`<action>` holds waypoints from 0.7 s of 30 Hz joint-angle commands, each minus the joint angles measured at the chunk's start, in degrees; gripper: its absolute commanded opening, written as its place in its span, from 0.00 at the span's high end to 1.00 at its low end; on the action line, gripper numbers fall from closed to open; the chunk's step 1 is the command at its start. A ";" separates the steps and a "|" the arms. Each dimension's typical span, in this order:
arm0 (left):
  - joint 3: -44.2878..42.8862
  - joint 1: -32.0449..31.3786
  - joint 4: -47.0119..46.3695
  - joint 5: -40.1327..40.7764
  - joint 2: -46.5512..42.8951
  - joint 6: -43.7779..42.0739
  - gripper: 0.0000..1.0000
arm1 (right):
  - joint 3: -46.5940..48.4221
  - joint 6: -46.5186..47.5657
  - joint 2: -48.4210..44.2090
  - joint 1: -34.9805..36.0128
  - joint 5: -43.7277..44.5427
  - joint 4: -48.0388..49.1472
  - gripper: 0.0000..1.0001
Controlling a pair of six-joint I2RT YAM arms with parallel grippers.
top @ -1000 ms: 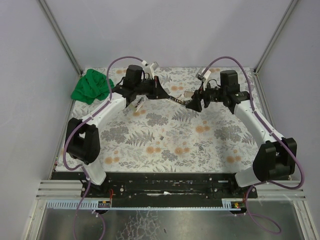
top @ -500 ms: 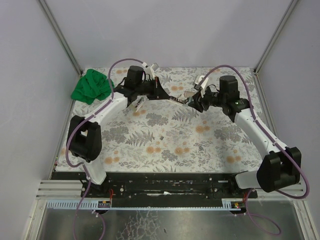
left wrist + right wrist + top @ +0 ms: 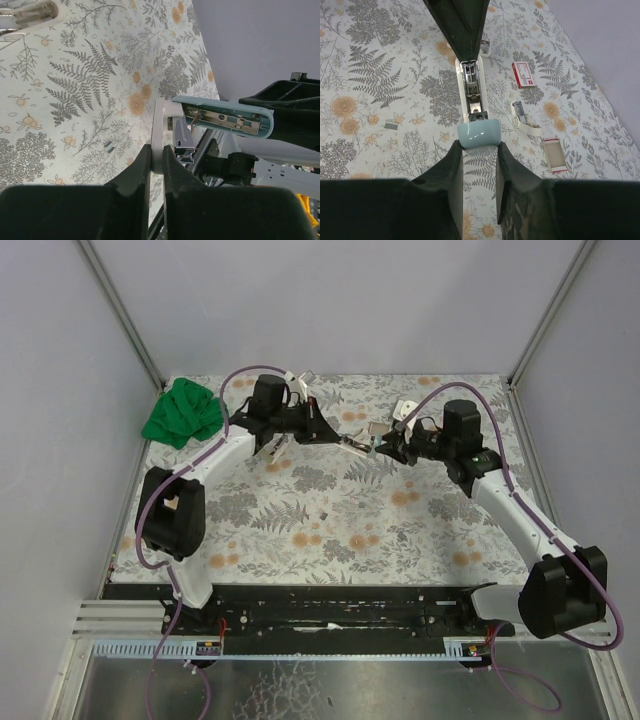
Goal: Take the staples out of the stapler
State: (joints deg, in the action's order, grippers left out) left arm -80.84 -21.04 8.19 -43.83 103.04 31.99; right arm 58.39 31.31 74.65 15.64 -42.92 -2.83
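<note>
Both ends of the stapler (image 3: 470, 100) are pinched: your left gripper (image 3: 156, 152) on its white base, right gripper (image 3: 478, 145) on the blue lid; the staples (image 3: 393, 126) lie on the table (image 3: 400, 530), crosswise to it

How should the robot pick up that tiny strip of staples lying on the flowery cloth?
Probably from straight above, pinching the staples across their narrow width: the strip lies flat and alone on the cloth, too low to grab from the side.
</note>
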 commanded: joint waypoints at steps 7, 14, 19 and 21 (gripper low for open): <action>-0.77 1.04 -1.93 -0.75 -1.28 -1.83 1.00 | 0.02 -2.83 -1.36 0.05 -2.98 4.06 0.88; -4.81 -4.45 7.25 13.98 -4.54 -12.88 1.00 | 1.30 -2.17 0.95 0.16 -3.40 3.00 0.84; -8.44 -9.25 11.36 21.61 -5.63 -18.12 1.00 | -0.72 -0.09 1.64 0.53 -5.43 3.66 0.76; -9.52 -10.67 12.50 23.37 -5.58 -19.49 1.00 | -1.17 -0.27 1.47 1.32 -5.99 4.45 0.76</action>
State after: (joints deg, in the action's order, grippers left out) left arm -86.59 -28.73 18.96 -26.17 99.88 20.14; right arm 57.23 31.14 76.25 15.68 -44.03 -0.89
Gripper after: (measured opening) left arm 0.057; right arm 0.328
